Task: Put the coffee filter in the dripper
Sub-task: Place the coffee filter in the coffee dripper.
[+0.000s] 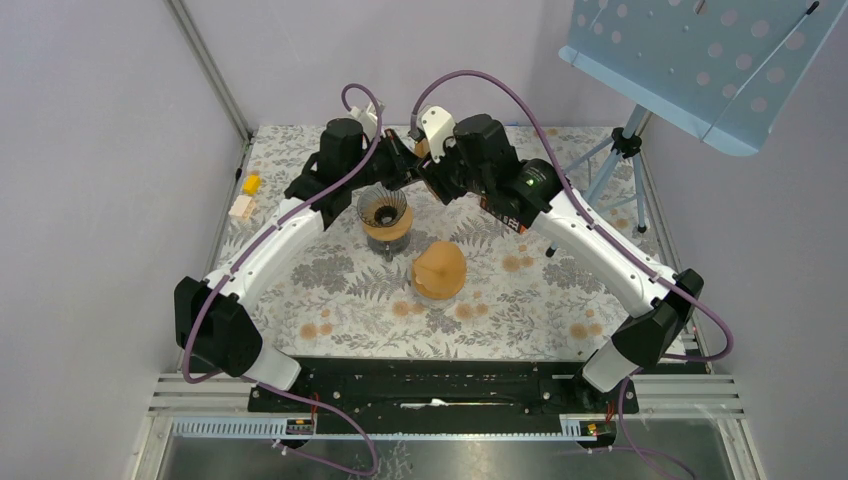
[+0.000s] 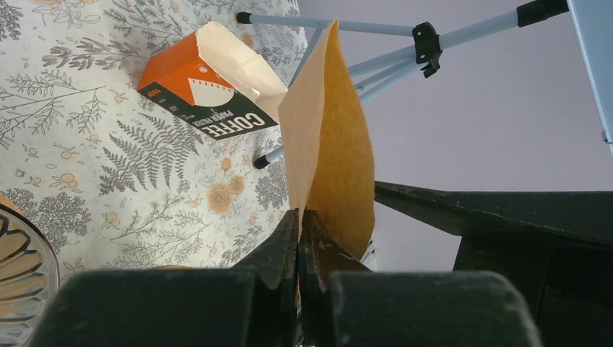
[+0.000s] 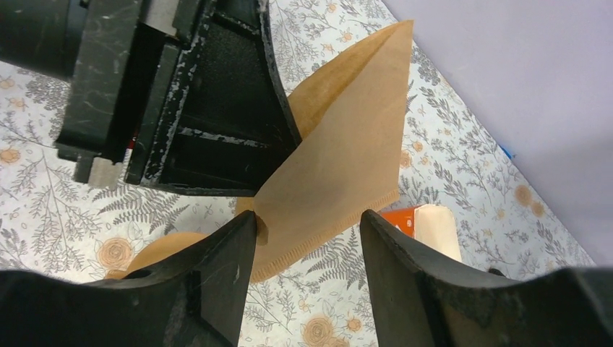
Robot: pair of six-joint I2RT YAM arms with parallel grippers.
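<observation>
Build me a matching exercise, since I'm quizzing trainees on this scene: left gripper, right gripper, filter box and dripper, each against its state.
1 left gripper
2 right gripper
3 filter box
4 dripper

A lying open on the table
B open, jaws apart at either side of the coffee filter
C shut on the coffee filter
D glass, standing upright

Pairs: 1-C, 2-B, 3-A, 4-D

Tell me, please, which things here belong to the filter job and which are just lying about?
Job in hand:
- coffee filter
- dripper
- left end effector, shut on the filter
- right end effector, open near it

Lying about:
- filter box
- tripod stand
- yellow block
</observation>
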